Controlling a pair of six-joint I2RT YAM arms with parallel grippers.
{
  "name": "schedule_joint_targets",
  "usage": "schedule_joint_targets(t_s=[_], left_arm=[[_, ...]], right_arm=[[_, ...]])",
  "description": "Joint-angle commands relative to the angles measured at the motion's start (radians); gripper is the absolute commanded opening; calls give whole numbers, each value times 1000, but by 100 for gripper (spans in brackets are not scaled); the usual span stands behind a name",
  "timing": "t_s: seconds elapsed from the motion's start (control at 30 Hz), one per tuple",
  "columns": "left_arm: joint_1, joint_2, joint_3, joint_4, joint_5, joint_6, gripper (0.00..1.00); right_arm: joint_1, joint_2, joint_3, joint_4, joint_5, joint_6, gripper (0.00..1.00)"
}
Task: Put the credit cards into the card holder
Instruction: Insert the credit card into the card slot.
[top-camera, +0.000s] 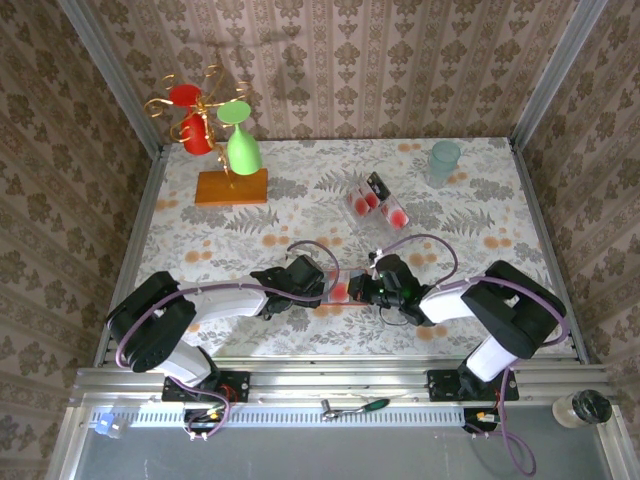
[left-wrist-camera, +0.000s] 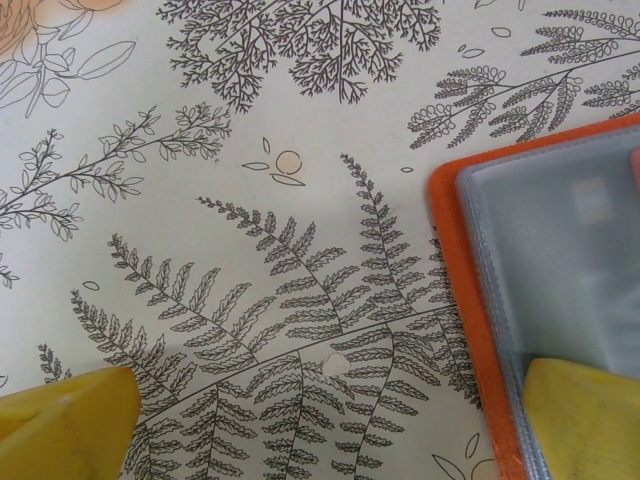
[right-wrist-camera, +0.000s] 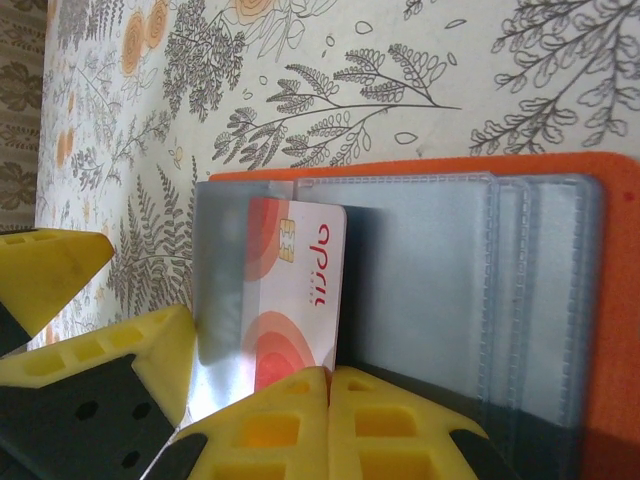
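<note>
Lying open on tablecloth (top-camera: 250, 240) near front edge: wallet (top-camera: 343, 287), clear sleeves up. Partway into one sleeve: pink card (right-wrist-camera: 300, 290); right claw (right-wrist-camera: 330, 385) clenched, tips at card's near edge. Released wide: left claw (left-wrist-camera: 325, 415), one finger (left-wrist-camera: 585, 420) on wallet's corner. Piled farther back, well apart: other cards (top-camera: 377, 200).

Overhead; wrist close-ups sharing card holder (right-wrist-camera: 430, 260)
</note>
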Motion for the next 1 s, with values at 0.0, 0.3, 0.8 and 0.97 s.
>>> schedule_joint_targets(t_s=[0.0,0.3,0.8,0.97], left_arm=[[-9,0,-27,-44,-13,-4,100],[-9,-23,-28,-41,-14,-9,100],[-3,-58,-62,-15,-11,-21,100],[2,-58,-71,-3,-6,-21,100]], right_arm=[[10,46,24,-79,-26,-6,0],[2,22,134,-326,-45,-124,34],[2,-12,289,-538,1,-235,15],[10,62,324,-524,1,-229,15]])
